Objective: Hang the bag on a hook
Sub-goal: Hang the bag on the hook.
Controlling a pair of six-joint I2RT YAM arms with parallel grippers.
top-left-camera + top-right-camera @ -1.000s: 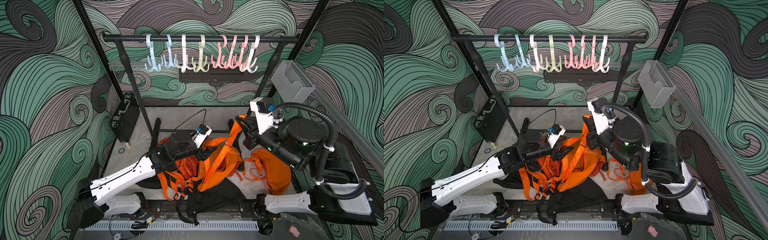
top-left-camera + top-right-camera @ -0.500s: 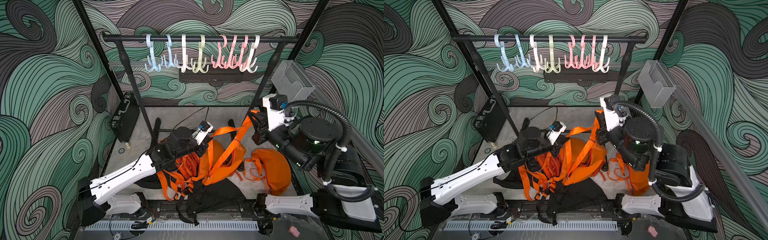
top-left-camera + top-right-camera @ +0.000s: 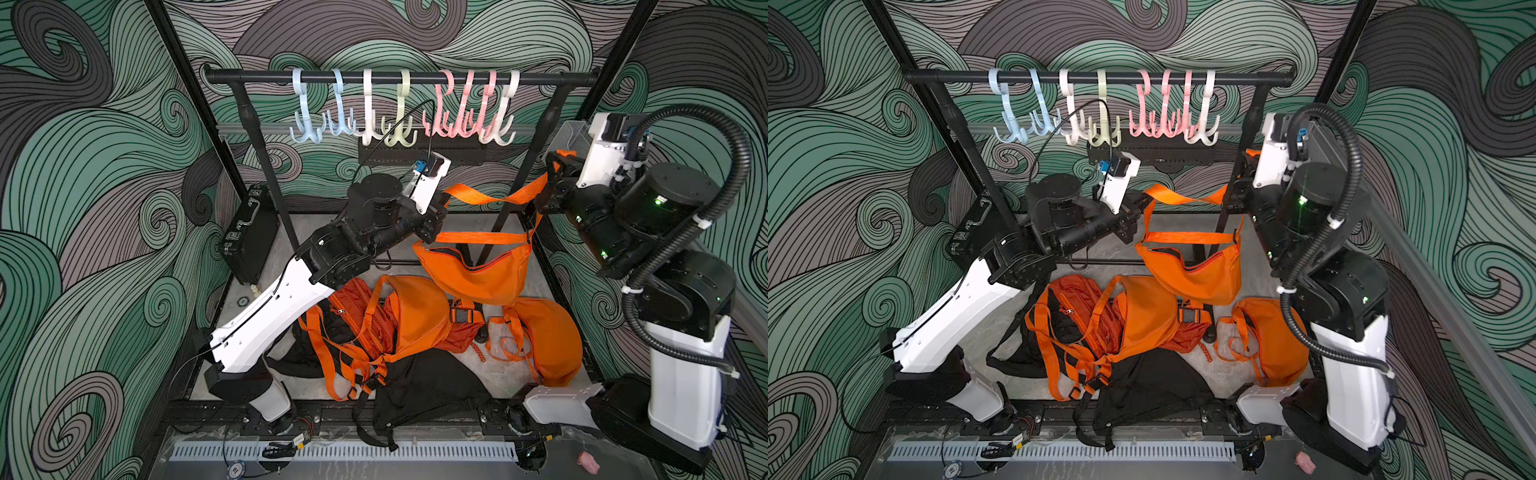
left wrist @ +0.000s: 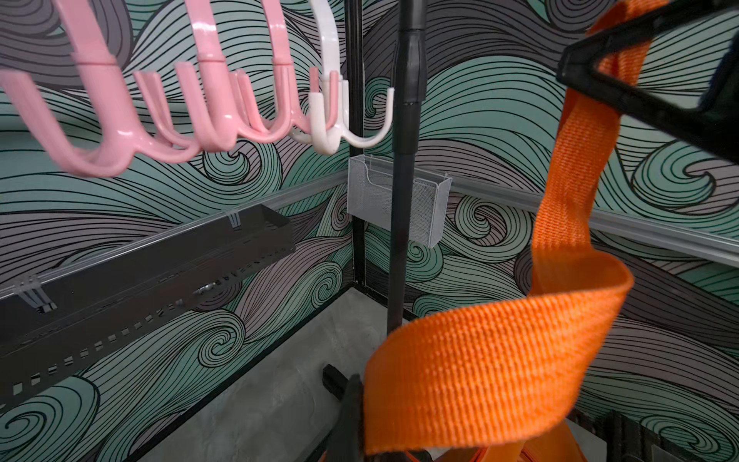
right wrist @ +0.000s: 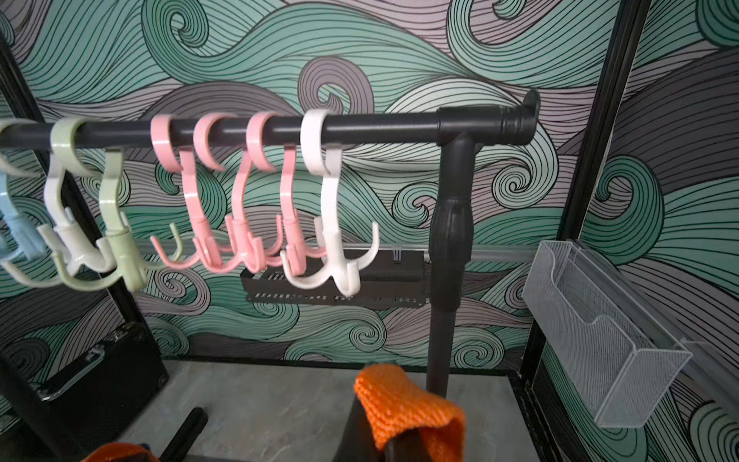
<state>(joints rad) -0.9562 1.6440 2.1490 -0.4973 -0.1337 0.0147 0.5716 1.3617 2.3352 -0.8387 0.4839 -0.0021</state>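
An orange crescent bag [image 3: 473,274] [image 3: 1192,270] hangs in the air above the floor by its orange webbing strap [image 3: 494,199]. The strap is stretched between both grippers. My left gripper [image 3: 436,212] [image 3: 1138,208] is shut on the strap's left part; in the left wrist view the strap [image 4: 480,360] folds over the gripper [image 4: 360,404]. My right gripper [image 3: 552,174] [image 3: 1241,183] is shut on the strap's right end [image 5: 404,404], beside the rack's right post. Several pastel hooks [image 3: 399,112] hang on the black rail [image 5: 380,128] above; the white hook [image 5: 332,240] [image 4: 332,120] is nearest the right end.
More bags lie on the floor below: an orange backpack [image 3: 357,307], two orange bags [image 3: 419,316] [image 3: 548,336] and a black one [image 3: 424,390]. A black case [image 3: 249,232] leans at the left wall. A wire mesh basket [image 5: 600,340] hangs on the right wall. The rack's right post [image 3: 519,178] stands between the arms.
Both arms have risen and lifted the crescent bag off the pile. The left gripper has shut on the strap. The right gripper has carried its end up and to the right.
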